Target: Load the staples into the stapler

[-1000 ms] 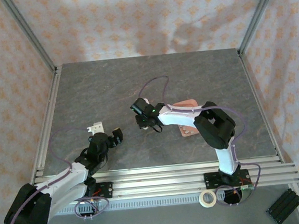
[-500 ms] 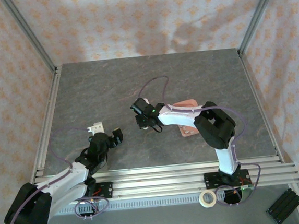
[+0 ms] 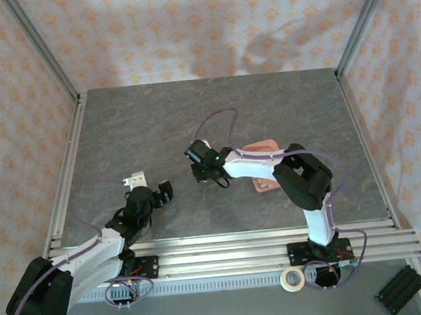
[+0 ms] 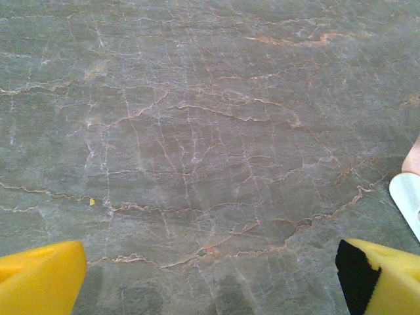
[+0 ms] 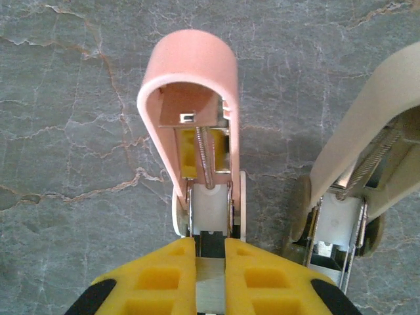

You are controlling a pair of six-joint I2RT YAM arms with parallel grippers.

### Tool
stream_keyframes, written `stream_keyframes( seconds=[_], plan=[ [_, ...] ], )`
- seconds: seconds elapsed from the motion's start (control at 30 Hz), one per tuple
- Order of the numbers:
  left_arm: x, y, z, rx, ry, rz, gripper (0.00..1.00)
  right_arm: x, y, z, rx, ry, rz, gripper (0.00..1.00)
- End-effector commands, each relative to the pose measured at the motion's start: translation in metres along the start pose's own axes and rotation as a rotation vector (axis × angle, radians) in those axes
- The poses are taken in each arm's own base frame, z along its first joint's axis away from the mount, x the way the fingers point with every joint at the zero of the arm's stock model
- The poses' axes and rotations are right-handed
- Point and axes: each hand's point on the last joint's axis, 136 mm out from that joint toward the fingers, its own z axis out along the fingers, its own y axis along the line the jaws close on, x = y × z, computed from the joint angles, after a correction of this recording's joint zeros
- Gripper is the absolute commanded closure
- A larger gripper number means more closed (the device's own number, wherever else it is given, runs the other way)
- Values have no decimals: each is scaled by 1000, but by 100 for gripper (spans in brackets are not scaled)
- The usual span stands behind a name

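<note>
Right wrist view had the action: the right fingers (image 5: 161,275), pressed almost together, pinched the staples (image 5: 210,295), a silvery strip low in the middle of the frame. It sat right at the rear of the pink stapler (image 5: 197,118), whose lid stood swung up over its channel. The risk, as I judged it: the strip could enter askew, jam against the spring rod or snap. A hard push could also shove the light stapler along the surface (image 5: 65,98), since nothing braced it. The beige stapler (image 5: 367,164) stood just beside it on the right, close enough to get knocked. The left fingers (image 4: 39,275) were spread wide over bare surface, holding nothing. Against a second earlier, the top view showed both arms almost unmoved; only the purple cable (image 3: 221,112) above the right arm had shifted slightly.
</note>
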Motion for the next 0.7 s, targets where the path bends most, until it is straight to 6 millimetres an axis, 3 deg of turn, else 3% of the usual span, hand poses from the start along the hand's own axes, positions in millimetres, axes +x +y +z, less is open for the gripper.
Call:
stream_keyframes(
  seconds=[0.0, 0.3, 0.67],
  plan=[
    [-13, -5, -1, 7, -33, -3, 2, -2, -4, -9, 21, -25, -4, 86],
    [-14, -6, -2, 6, -36, 0, 2, -14, -2, -7, 23, -59, 28, 87],
    [-13, -5, -2, 4, -35, -3, 3, -26, -4, -21, 16, -133, 66, 87]
  ],
)
